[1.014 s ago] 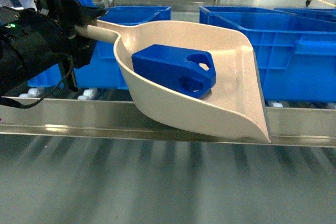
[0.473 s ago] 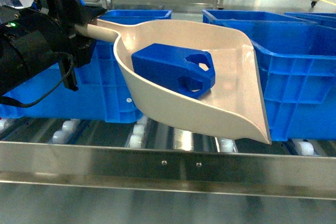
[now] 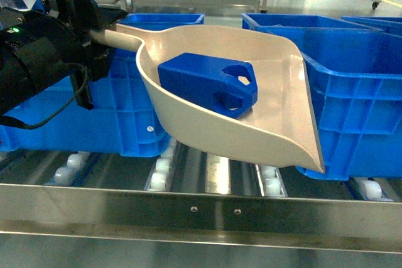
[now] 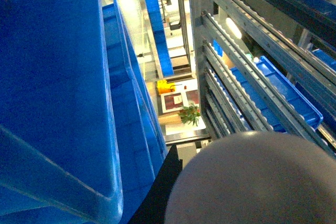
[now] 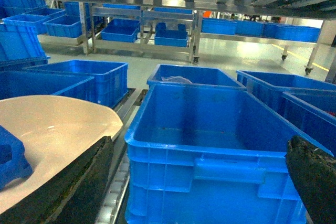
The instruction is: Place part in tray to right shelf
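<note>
The cream tray hangs tilted over the front of the right shelf, its lip above the white rollers. The blue part lies inside it, handle loop toward the lip. My left gripper is shut on the tray's long handle at the upper left. In the left wrist view the handle fills the lower right beside a black finger. My right gripper stands open and empty, to the right of the tray and the part.
A large blue bin stands on the shelf's rollers behind the tray's lip, directly before my right gripper as the bin. Another blue bin stands to the left under the handle. More bins and steel racks lie beyond.
The shelf's front rail has dropped lower in the head view, the rollers have come into sight and the bins look nearer. Tray, part and left gripper keep their places.
</note>
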Motion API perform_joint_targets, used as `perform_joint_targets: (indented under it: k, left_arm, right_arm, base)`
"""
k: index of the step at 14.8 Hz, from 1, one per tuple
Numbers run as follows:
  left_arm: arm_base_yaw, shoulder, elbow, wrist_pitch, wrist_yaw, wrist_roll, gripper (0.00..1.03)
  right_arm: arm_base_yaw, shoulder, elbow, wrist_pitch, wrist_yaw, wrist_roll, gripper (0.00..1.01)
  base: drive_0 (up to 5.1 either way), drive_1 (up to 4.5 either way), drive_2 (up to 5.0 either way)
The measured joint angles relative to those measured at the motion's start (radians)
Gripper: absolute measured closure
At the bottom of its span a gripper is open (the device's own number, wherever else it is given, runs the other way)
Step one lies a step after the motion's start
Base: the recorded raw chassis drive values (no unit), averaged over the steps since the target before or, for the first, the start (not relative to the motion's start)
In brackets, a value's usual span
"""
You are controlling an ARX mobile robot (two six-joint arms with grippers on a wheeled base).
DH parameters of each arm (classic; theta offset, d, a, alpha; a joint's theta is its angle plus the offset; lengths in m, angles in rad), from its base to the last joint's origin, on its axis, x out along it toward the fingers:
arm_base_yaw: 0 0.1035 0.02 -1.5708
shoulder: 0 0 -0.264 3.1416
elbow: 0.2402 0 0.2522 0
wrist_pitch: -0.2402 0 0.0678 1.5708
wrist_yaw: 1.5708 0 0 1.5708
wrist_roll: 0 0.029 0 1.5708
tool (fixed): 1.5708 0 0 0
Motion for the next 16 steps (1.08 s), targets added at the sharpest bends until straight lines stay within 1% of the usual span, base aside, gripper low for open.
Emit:
perform_joint_targets:
  k: [16]
  left_arm:
    - [0.0, 0.0, 0.0, 0.0, 0.0, 0.0, 0.91]
  right_arm:
    - [0.0, 0.0, 0.0, 0.0, 0.0, 0.0, 0.03]
  base:
    - [0.0, 0.0, 0.0]
